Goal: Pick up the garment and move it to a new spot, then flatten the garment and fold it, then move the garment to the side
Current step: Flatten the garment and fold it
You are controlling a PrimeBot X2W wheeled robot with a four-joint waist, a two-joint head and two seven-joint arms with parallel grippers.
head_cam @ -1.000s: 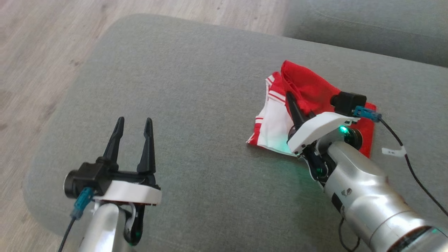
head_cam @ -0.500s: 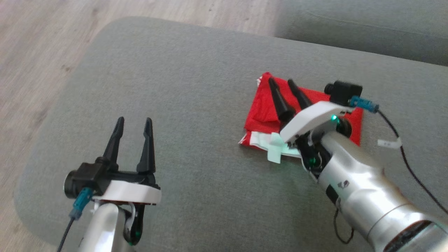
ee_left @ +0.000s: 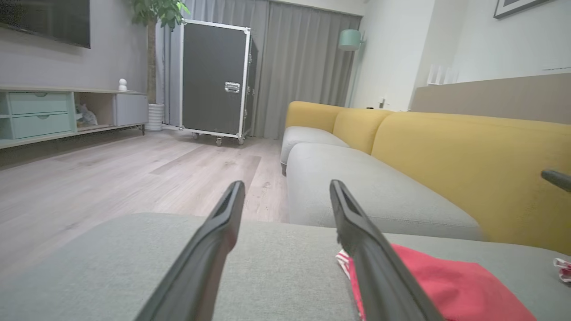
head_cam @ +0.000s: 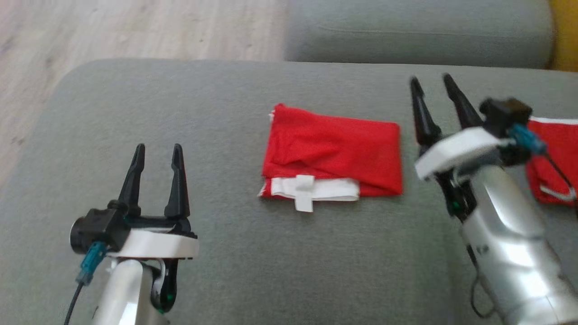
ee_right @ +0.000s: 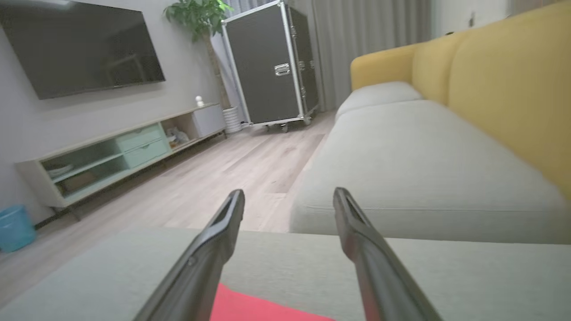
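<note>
Grey seat cushion [head_cam: 226, 113] in fgd, wood floor [head_cam: 113, 31] beyond. Sofa [ee_left: 468, 151] w/ yellow back, grey seats. Black flight case [ee_left: 214, 80] on casters by grey curtains [ee_left: 299, 67]. Wall TV [ee_right: 84, 49] over low cabinet [ee_right: 111, 151]; plant [ee_right: 196, 15] beside case; blue bin [ee_right: 15, 227] on floor.

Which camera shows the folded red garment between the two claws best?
The head view: the folded red garment shows whole from above, white band included. The left wrist view catches one corner behind a finger; the right wrist view, just a red sliver.
</note>
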